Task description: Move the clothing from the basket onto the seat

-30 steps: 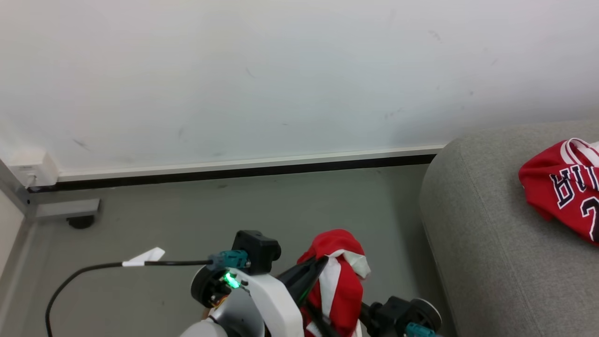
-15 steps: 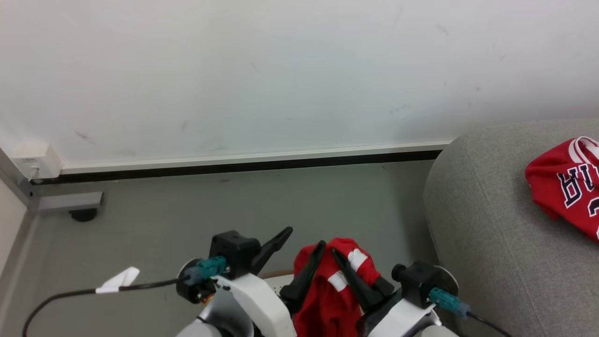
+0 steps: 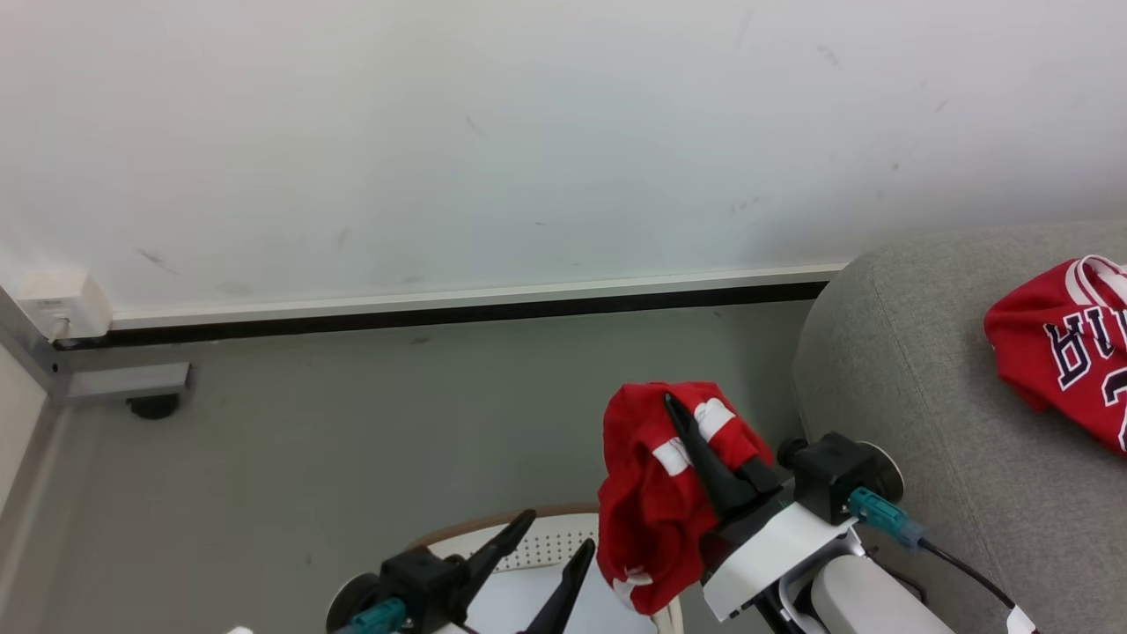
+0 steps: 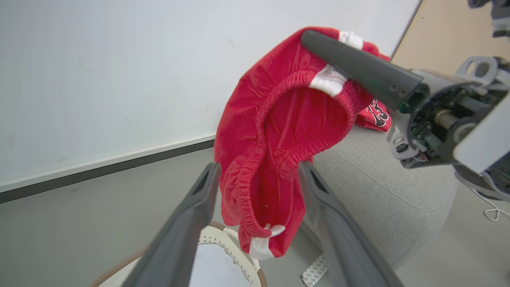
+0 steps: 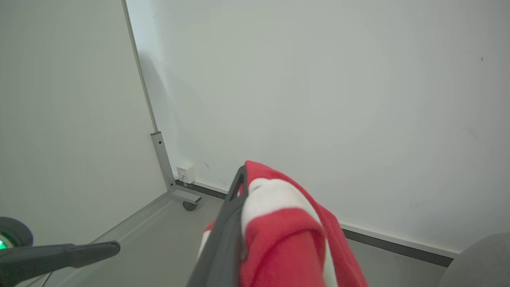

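Beside the seat's [image 3: 898, 370] rounded end, your right end effector [image 3: 680, 416] is clamped on the red garment [image 3: 643, 493] at its elastic band. One finger lies over the white stripe and the other is buried in the cloth. Gripping that edge lets the rest hang free, clear of the basket [image 3: 493, 521] below, so nothing should drag on its rim. Your left end effector [image 3: 558, 530] sits low over the basket, fingers spread with nothing between them. The lettered jersey [image 3: 1057, 352] already lies on the seat, well to the right. You have one piece left to deliver: carry it right, over the seat, before letting go.
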Motion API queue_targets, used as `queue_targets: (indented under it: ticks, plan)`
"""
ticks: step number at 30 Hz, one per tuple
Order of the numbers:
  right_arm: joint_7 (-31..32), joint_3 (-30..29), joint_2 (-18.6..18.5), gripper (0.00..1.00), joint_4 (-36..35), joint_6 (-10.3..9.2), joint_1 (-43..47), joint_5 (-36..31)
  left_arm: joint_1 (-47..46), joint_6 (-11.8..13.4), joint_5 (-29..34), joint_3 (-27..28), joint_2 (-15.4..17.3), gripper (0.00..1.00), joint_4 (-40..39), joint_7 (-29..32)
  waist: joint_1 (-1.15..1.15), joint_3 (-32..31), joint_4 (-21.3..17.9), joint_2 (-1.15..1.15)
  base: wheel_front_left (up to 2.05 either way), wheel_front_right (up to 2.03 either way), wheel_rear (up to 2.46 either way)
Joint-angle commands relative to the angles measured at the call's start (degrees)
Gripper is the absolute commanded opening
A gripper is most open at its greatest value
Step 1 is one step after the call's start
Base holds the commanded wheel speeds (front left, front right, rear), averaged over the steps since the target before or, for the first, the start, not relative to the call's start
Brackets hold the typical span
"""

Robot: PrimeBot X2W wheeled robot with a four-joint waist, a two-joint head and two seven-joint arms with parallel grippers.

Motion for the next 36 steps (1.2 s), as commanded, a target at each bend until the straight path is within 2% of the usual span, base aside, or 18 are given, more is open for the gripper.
queue_targets:
  ticks: [1, 10, 20, 28, 36]
  plan:
    - [-0.2, -0.6, -0.1, 0.00, 0.0, -0.13, -1.3, -0.8, 0.6, -0.2, 0.3, -0.1, 0.1, 1.00, 0.6, -0.8, 0.00, -0.1, 0.0, 0.00, 0.00, 0.00, 0.00]
    - [-0.2, -2.7, -0.4, 0.00, -0.6, -0.13, -1.2, -1.5, -0.4, -0.5, -0.1, -0.6, -1.1, 1.00, 2.5, -3.1, 0.00, 0.2, -1.4, 0.00, 0.00, 0.00, 0.00]
    - [-0.2, -4.6, -2.1, 0.00, -3.0, -0.13, 0.7, -3.0, -0.9, -0.7, 0.2, -1.7, -1.5, 1.00, 2.8, -4.1, 0.00, 1.6, -8.9, 0.00, 0.00, 0.00, 0.00]
    - [0.3, -7.4, -5.0, 0.00, -8.7, -0.13, 4.6, -3.4, -2.5, -1.1, 1.6, -3.6, -2.4, 1.00, 2.3, -4.6, 0.00, 3.5, -14.7, 0.00, 0.00, 0.00, 0.00]
    - [2.0, -14.8, -5.9, 0.00, -16.4, -0.13, 6.9, -4.6, -5.7, -1.8, 3.3, -5.4, -2.2, 1.00, 0.4, -3.7, 0.00, 9.3, -16.3, 0.00, 0.00, 0.00, 0.00]
